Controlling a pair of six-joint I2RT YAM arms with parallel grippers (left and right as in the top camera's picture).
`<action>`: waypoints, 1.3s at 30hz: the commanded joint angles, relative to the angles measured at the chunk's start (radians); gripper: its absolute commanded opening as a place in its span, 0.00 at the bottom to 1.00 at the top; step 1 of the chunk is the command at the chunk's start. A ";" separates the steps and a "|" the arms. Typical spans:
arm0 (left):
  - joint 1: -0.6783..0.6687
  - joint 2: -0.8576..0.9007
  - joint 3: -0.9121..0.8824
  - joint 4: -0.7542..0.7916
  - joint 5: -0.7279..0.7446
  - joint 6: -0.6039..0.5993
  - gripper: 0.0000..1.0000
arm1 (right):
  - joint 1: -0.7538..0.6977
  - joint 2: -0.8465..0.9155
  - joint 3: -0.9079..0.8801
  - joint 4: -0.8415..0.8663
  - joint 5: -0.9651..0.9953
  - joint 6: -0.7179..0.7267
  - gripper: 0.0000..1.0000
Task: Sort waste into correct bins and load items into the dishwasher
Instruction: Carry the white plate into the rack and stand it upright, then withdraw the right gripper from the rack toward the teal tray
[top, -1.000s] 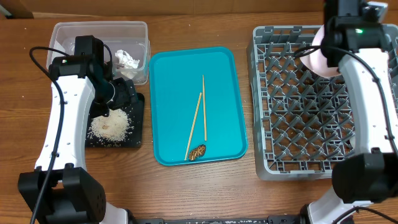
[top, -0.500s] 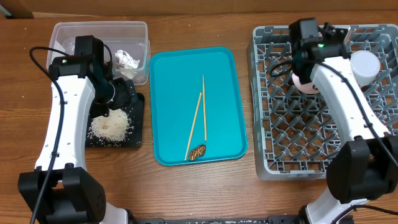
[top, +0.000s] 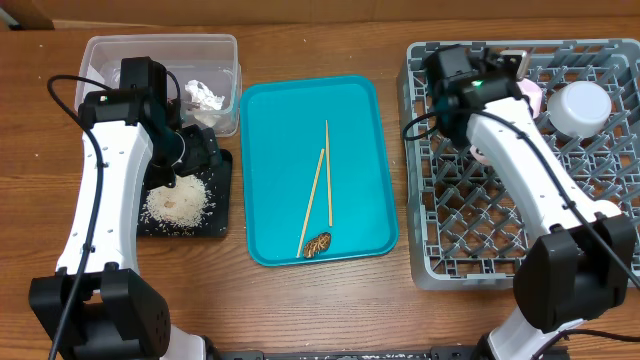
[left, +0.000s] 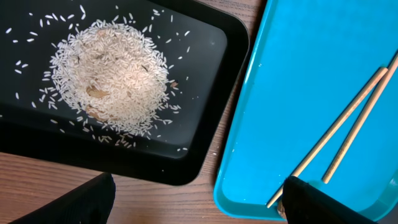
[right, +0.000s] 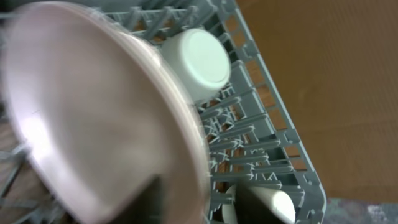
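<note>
My right gripper (top: 505, 75) is opening to release a pink plate (top: 531, 93) tilted over the back of the grey dishwasher rack (top: 440, 250). The plate fills the left of the right wrist view (right: 93, 118). A white cup (top: 580, 105) stands upside down in the rack's back right, also in the right wrist view (right: 199, 59). My left gripper (left: 199, 205) is open and empty above the gap between the black tray with rice (left: 112, 81) and the teal tray (left: 298, 74). Two chopsticks (top: 325, 185) and a brown food scrap (top: 317, 244) lie on the teal tray (top: 290, 120).
A clear bin (top: 160, 50) with crumpled paper (top: 205, 95) stands at the back left, behind the black tray (top: 220, 215). A second white item (right: 277, 205) sits low in the rack in the right wrist view. Bare wood table lies in front.
My right arm has swung left across the rack with the pink plate, uncovering the white cup. The left arm has not moved.
</note>
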 joint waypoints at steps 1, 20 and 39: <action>-0.011 -0.030 0.015 0.000 0.008 -0.003 0.88 | 0.023 -0.021 -0.005 -0.021 0.003 0.086 0.59; -0.092 -0.030 0.015 0.038 0.085 0.024 0.88 | -0.167 -0.376 0.013 -0.103 -0.840 -0.105 1.00; -0.481 0.029 0.015 0.112 0.024 0.023 0.92 | -0.170 -0.348 0.004 -0.178 -0.970 -0.201 1.00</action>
